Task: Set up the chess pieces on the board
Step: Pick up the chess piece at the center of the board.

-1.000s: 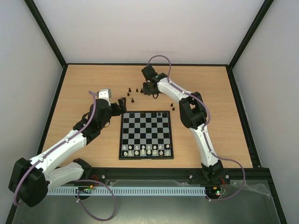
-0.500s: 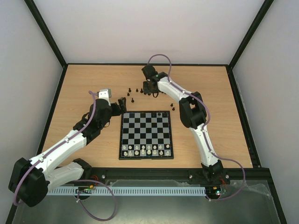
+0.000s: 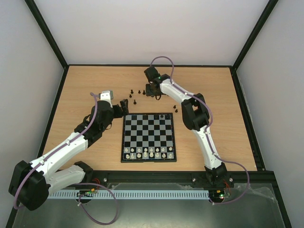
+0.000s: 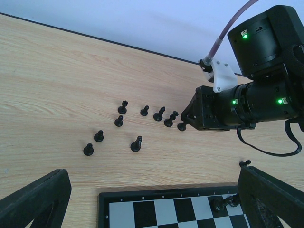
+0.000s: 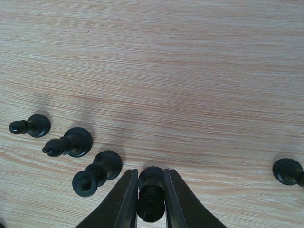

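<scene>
Several black chess pieces [image 4: 136, 144] stand loose on the wooden table beyond the board [image 3: 147, 133]. Two more black pieces [image 4: 219, 204] stand on its far right squares. My right gripper [image 5: 151, 199] is low over the far cluster, its two fingers pressed against both sides of one black piece [image 5: 152, 183] that still stands on the table. Three others [image 5: 97, 171] stand just left of it and one [image 5: 289, 171] to the right. My left gripper [image 3: 124, 107] hovers open by the board's far left corner, holding nothing.
Pale pieces [image 3: 147, 152] fill the board's two near rows. Two black pieces [image 3: 175, 109] stand off the board's far right corner. A black frame and white walls enclose the table [image 3: 85, 85].
The right gripper's fingers have narrowed onto the black piece between them. Both arms stay where they were, and the left gripper remains open.
</scene>
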You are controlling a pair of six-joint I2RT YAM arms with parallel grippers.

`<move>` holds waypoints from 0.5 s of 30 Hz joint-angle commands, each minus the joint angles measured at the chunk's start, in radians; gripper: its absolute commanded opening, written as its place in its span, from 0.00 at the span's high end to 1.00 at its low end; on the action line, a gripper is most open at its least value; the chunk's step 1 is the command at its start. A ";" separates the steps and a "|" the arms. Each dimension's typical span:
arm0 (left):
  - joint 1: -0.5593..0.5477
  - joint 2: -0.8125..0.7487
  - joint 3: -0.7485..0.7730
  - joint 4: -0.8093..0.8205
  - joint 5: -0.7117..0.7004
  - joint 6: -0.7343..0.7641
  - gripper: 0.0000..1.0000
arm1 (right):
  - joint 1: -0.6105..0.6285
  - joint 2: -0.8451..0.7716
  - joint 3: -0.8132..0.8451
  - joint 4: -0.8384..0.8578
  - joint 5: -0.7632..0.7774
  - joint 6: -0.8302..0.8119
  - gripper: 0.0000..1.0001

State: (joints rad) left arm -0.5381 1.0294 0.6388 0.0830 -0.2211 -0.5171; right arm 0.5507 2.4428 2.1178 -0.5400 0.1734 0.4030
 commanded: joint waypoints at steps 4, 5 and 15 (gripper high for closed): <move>0.000 0.002 0.011 -0.008 -0.006 -0.004 0.01 | -0.004 0.013 0.030 -0.060 0.012 -0.013 0.87; 0.001 0.002 0.011 -0.008 -0.006 -0.004 0.01 | -0.004 0.007 0.028 -0.062 0.013 -0.013 0.88; 0.000 0.007 0.011 -0.006 -0.001 -0.004 0.01 | 0.005 -0.194 -0.186 0.001 0.049 -0.031 0.90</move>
State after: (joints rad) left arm -0.5385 1.0302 0.6388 0.0830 -0.2207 -0.5167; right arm 0.5503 2.3753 2.0140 -0.5251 0.1864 0.3920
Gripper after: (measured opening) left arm 0.991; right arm 0.123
